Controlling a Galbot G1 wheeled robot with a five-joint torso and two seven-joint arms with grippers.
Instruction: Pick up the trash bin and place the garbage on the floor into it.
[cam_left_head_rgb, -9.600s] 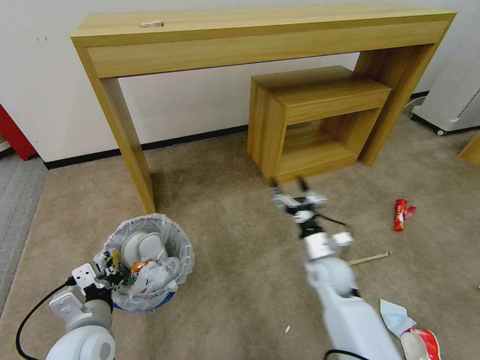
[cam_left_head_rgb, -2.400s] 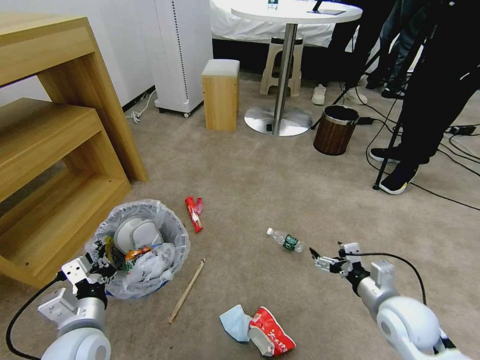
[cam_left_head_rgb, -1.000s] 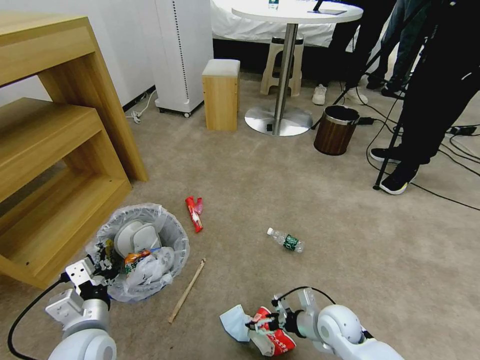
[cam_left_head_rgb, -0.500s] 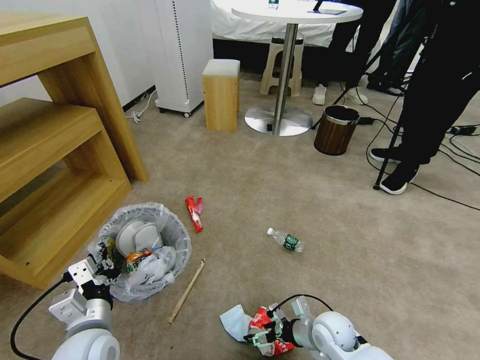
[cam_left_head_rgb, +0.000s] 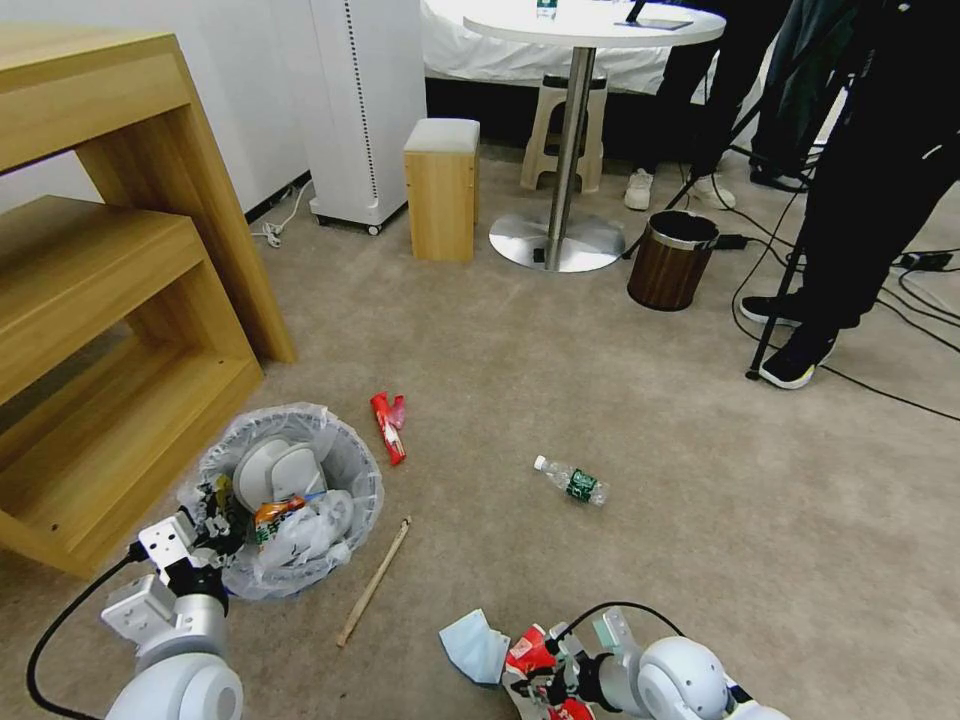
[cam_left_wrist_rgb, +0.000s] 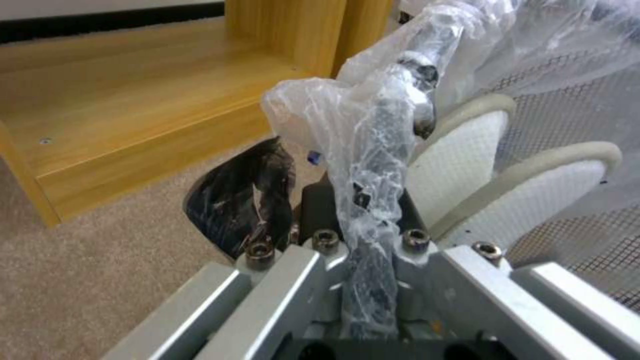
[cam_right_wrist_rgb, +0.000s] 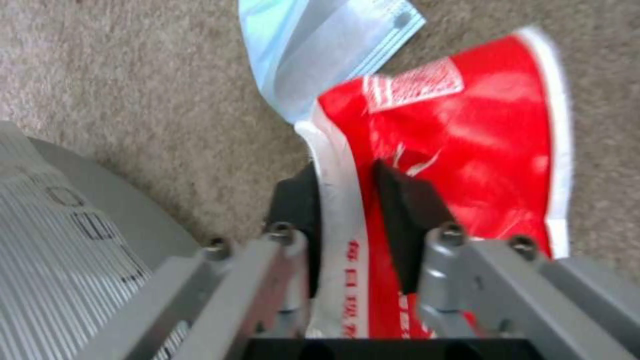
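Two grips: my left gripper (cam_left_head_rgb: 205, 520) clamps the trash bin's (cam_left_head_rgb: 290, 500) crinkled clear liner, my right gripper (cam_left_head_rgb: 540, 680) pinches the red carton (cam_right_wrist_rgb: 460, 150).
My right wrist view shows its white-edged rim between the pads (cam_right_wrist_rgb: 407, 210), beside a blue mask (cam_right_wrist_rgb: 320, 50) on the beige carpet (cam_left_head_rgb: 600, 380); my left wrist view shows white slippers (cam_left_wrist_rgb: 507, 185) in the bin.

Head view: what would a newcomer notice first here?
The right pincer, low in front of the robot, is clamped on a red carton's white edge beside a blue mask. To the left, the left pincer grips the full trash bin by its rim. A clear bottle and wooden stick lie on the carpet.
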